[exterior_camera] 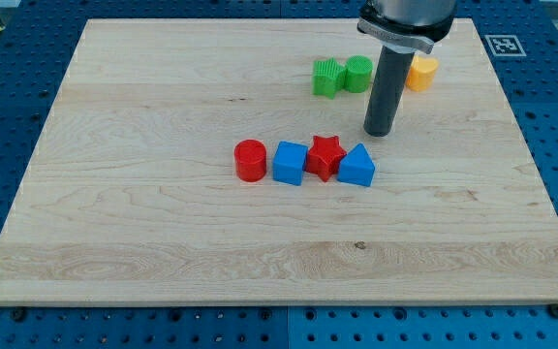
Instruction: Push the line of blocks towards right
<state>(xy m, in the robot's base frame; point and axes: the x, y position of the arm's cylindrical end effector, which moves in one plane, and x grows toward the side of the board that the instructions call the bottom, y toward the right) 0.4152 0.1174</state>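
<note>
Near the board's middle lies the line, red cylinder (250, 160), blue cube (289, 163), red star (325, 156) and blue block (356, 167), while my tip (380, 133), a jawless rod, hangs beyond its right end, so it seemingly must circle left.

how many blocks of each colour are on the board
red: 2, the red cylinder and the red star
blue: 2, the blue cube and the blue wedge-like block
green: 2, the green star-like block and the green cylinder
yellow: 1, the yellow block partly behind my rod
total: 7
</note>
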